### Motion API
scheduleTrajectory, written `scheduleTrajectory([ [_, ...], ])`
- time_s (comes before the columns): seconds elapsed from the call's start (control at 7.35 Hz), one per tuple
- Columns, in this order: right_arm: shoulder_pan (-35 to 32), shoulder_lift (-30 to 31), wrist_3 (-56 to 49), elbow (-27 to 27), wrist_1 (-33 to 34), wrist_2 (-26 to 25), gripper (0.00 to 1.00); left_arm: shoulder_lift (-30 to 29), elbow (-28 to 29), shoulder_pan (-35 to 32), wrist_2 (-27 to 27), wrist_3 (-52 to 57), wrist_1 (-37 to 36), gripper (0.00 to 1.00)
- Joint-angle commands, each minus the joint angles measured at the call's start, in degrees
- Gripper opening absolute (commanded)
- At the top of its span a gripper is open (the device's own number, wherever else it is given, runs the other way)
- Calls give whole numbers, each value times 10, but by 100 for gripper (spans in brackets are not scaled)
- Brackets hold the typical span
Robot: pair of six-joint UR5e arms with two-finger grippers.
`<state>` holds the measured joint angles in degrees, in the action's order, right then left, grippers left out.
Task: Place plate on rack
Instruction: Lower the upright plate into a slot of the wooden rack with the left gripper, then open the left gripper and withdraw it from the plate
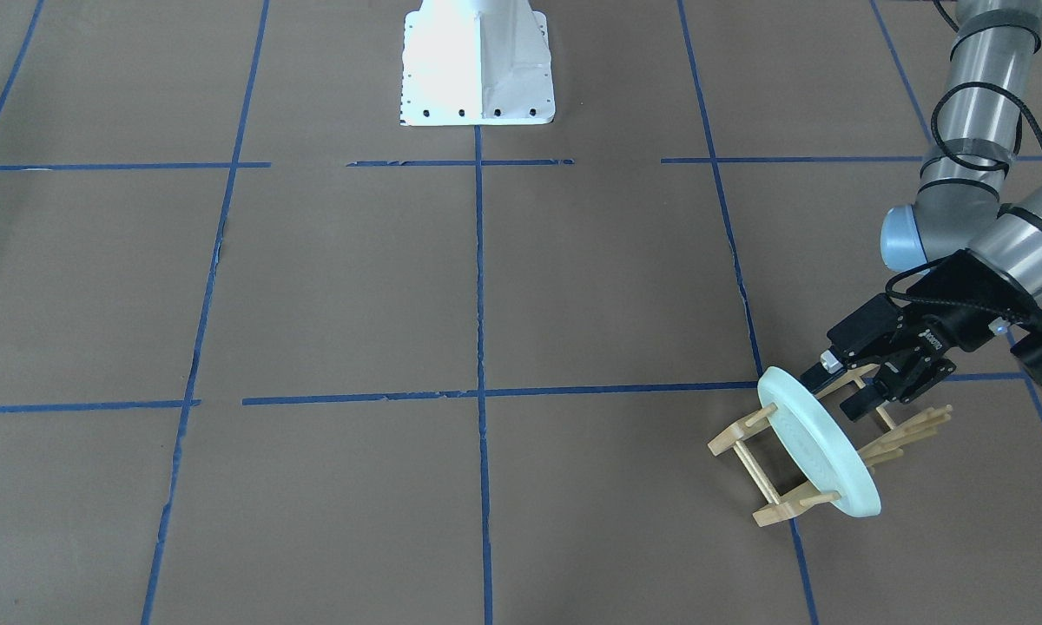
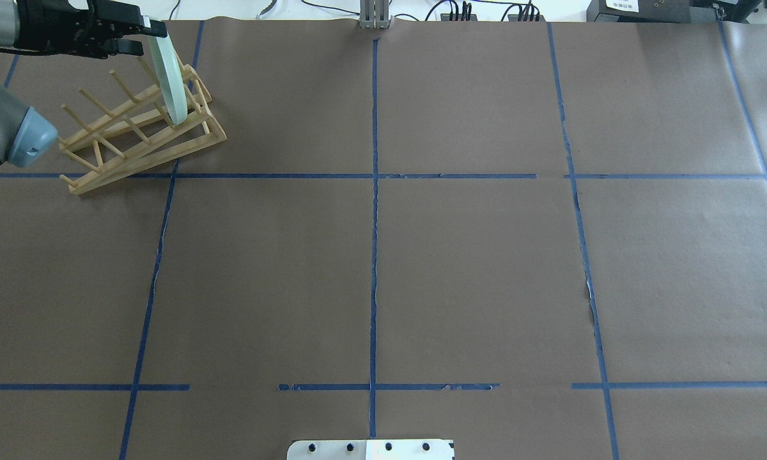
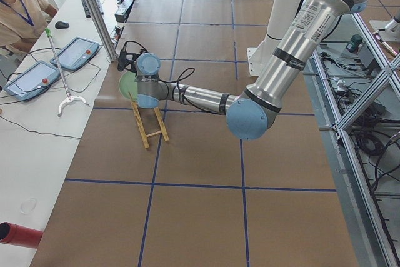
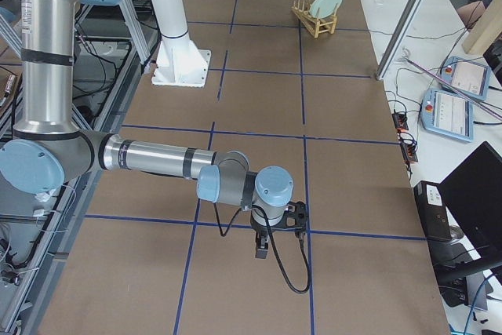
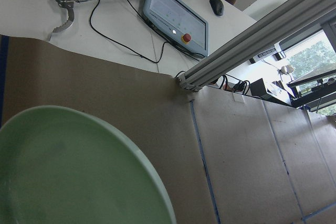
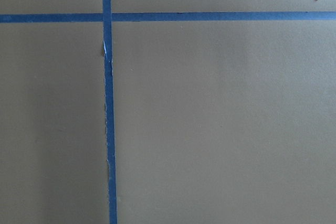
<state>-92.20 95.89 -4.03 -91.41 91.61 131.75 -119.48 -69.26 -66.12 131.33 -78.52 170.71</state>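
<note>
Left gripper (image 1: 840, 388) fingers (image 1: 865, 401) spread open, just beside top rim of round mint-green plate (image 1: 821, 456) standing in light wooden rack (image 1: 777, 512).

**Left arm at the rack:** The robot's near, large left arm (image 3: 294, 54) is stretching from one o'clock down to a blue-capped elbow, then across toward nine o'clock. There its dark left gripper (image 3: 125, 62) is hanging at the top edge of the plate (image 3: 127, 84), the jaws too small to read. The pale green plate is standing on edge at the far end of the rack (image 3: 150, 128), partly hidden behind the wrist. The wooden rack is sitting on the table (image 3: 200, 217), which is papered brown and gridded in blue tape. At ten o'clock an operator (image 3: 15, 10) in a beige shirt is showing at the frame's edge, beside two teach pendants (image 3: 75, 53), a reacher tool (image 3: 65, 99) and a mouse (image 3: 60, 25). A red cylinder (image 3: 19, 234) is standing at eight o'clock.
</note>
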Motion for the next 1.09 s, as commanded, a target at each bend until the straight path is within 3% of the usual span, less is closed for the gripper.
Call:
scheduleTrajectory([
  [0.0, 0, 0, 0, 0, 0, 0, 100, 26, -10, -56, 81, 80, -68, 90],
  [0.27, 0, 0, 0, 0, 0, 0, 100, 64, -47, -122, 126, 234, -197, 88],
  [0.54, 0, 0, 0, 0, 0, 0, 100, 117, -61, -181, 126, 379, -251, 88],
  [0.82, 0, 0, 0, 0, 1, 0, 100, 210, -126, -216, 104, 511, -329, 88],
  [0.95, 0, 0, 1, 0, 1, 0, 100, 244, -160, -220, 57, 587, -399, 88],
])
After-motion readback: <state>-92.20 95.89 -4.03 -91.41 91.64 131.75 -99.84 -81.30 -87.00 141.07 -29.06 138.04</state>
